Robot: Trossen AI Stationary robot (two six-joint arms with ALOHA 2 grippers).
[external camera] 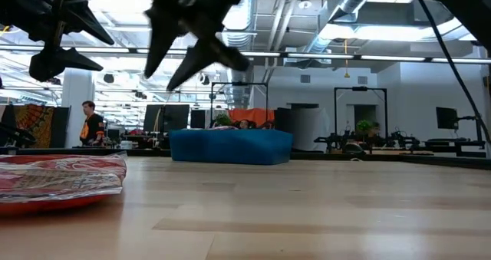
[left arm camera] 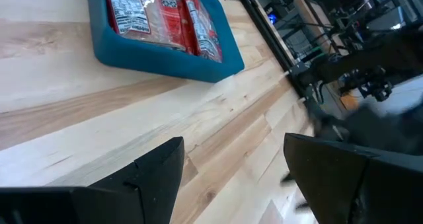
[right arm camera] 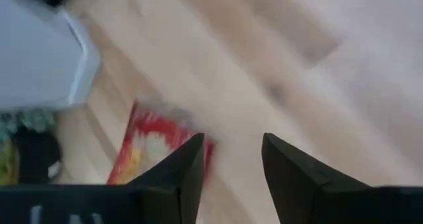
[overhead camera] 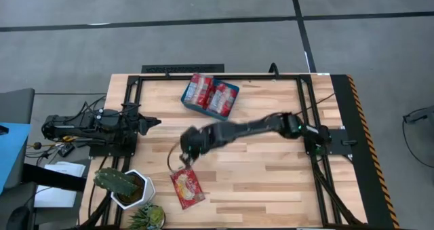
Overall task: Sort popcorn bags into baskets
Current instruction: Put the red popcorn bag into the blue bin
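Closest to the low camera lies the one loose red, flat foil popcorn bag [external camera: 57, 179] with its yellowish print, flat on the pale wooden table [overhead camera: 271, 182]. Above and just short of it hangs the right pincer [overhead camera: 184, 159], fingers spread and holding nothing; its wrist view shows the bag [right arm camera: 149, 148] ahead of and beneath the two dark fingertips, not yet between them.

Judging by this, the step in hand is the reach for the last loose bag. Other red bags [overhead camera: 210, 94] already lie in the teal-blue rounded plastic bin [overhead camera: 187, 96], which sits well beyond the pincer towards the table's far edge. The next move calls for a short advance and descent so the fingers straddle the bag's thin edge before closing.

Room is tight on one side only: the white pot with a cactus [overhead camera: 129, 187] stands near the bag, beside the pincer. Bare wood between pincer and bin looks clear for the carry. The left pincer [overhead camera: 150, 122] waits off to the side with fingers apart.
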